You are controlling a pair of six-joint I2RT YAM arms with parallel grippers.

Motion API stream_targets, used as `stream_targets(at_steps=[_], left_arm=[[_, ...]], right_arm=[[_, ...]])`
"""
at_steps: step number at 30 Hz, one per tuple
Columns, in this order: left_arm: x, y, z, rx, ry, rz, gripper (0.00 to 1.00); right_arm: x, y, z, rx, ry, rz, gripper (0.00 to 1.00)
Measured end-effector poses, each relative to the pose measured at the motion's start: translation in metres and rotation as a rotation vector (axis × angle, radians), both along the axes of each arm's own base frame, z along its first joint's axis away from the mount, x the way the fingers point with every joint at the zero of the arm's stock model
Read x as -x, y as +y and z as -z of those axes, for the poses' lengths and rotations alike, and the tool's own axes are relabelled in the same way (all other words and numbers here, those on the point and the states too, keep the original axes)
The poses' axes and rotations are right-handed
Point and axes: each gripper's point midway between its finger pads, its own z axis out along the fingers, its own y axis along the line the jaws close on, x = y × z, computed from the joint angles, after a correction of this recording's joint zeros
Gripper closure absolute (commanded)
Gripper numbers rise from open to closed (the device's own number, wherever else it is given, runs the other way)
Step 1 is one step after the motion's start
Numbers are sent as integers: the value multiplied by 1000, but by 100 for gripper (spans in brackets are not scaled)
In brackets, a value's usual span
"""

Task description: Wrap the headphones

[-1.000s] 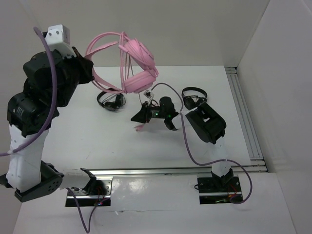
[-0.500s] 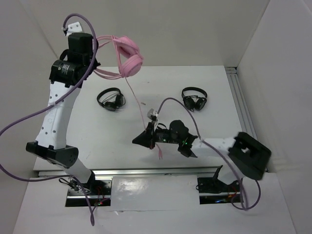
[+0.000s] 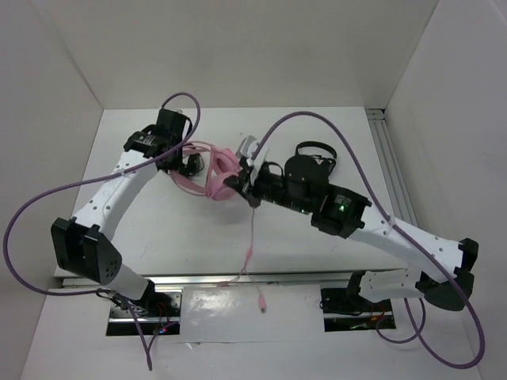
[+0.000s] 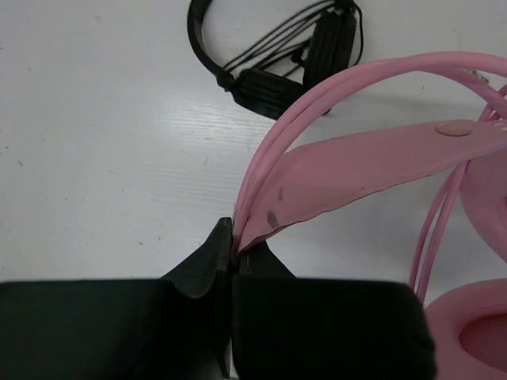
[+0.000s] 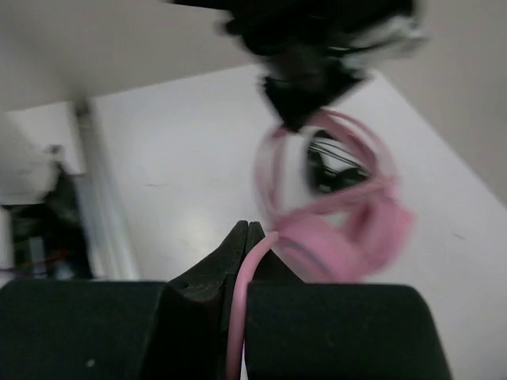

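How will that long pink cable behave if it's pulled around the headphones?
Probably floppy: the cable trails in a slack line from the right gripper. Likely light, so its free end may swing. Thin and smooth-looking, it could slide through the shut grip.

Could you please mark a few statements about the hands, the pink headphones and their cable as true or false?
1. The left hand is shut on the headband of the pink headphones. True.
2. The right hand is open and holds nothing. False: it is shut on the pink cable.
3. The cable is fully wound around the headphones. False: a long loose stretch trails from the right hand toward the near edge of the table.
4. A black headset lies on the table close to the pink headband. True.
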Motion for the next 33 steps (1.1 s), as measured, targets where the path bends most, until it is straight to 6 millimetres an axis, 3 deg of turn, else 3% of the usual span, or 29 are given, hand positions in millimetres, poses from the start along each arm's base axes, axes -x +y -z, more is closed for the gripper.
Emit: stream_targets(at_steps=[5, 9, 12, 16, 19, 23, 25, 28, 31, 33], left_arm=[[24, -15, -1, 7, 13, 172, 100], [37, -55, -21, 72, -44, 344, 100], [48, -83, -30, 90, -72, 470, 100], [80, -107, -21, 104, -14, 645, 100], [86, -130, -28, 176, -33, 736, 100], [84, -137, -43, 216, -69, 775, 100], [87, -137, -52, 227, -89, 801, 100], [99, -136, -71, 247, -126, 848, 100], [108, -138, -108, 286, -211, 890, 100], [111, -139, -134, 307, -273, 899, 100]], right_arm=[[-95, -45, -13, 180, -114, 292, 100], [-141, -72, -2, 307, -148, 418, 100], [-156, -76, -1, 361, -178, 437, 100], [-173, -79, -29, 333, -172, 354, 100], [-172, -79, -42, 267, -119, 226, 100], [-162, -77, -42, 221, -49, 113, 100], [-166, -78, -30, 216, -23, 136, 100], [-180, -86, 7, 227, 41, 197, 100], [-190, -91, 48, 245, 134, 225, 100], [-193, -83, 63, 235, 179, 201, 98]])
